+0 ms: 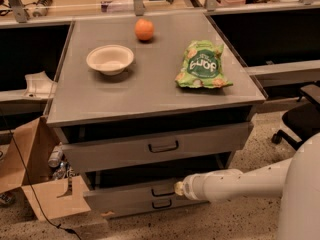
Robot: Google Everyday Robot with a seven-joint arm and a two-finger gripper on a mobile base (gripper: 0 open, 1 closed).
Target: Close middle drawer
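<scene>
The gripper [178, 187] is at the front panel of the middle drawer [125, 196], near its centre. Whether it is released or clenched cannot be determined.

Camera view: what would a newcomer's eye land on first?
The white arm across the lower right, with its gripper at the front of the middle drawer, low on the grey cabinet. On the cabinet's top lie a green snack bag on the right, a white bowl on the left and an orange behind them.

Matt grey metal middle drawer [125, 194]; smooth white gripper [178, 187] at its front
</scene>
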